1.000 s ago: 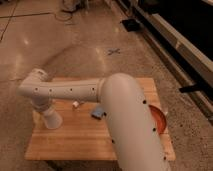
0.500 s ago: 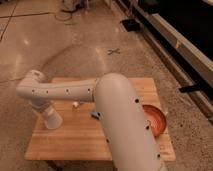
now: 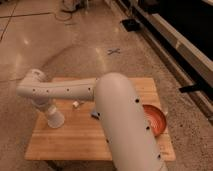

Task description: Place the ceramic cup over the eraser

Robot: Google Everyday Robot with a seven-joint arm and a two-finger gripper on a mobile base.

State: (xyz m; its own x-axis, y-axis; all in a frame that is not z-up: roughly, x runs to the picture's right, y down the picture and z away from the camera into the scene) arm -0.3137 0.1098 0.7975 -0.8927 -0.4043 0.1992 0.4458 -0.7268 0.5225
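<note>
The white ceramic cup [image 3: 56, 120] stands on the wooden table [image 3: 75, 142] near its left edge, its wider end down. My gripper [image 3: 50, 109] comes down from the white wrist onto the cup's top and is shut on it; the fingers are hidden by the wrist. The eraser [image 3: 76, 104], a small block with a pale face, lies on the table to the right of the cup, apart from it and just below the forearm.
A red-orange bowl [image 3: 156, 121] sits at the table's right side, partly behind my thick arm link [image 3: 127, 125]. A blue pad [image 3: 93, 115] peeks out beside that link. Speckled floor surrounds the table, with a dark wall unit [image 3: 190, 35] at the right.
The thick arm link has shifted slightly left in view. The wrist stays over the cup, which has shifted slightly right.
</note>
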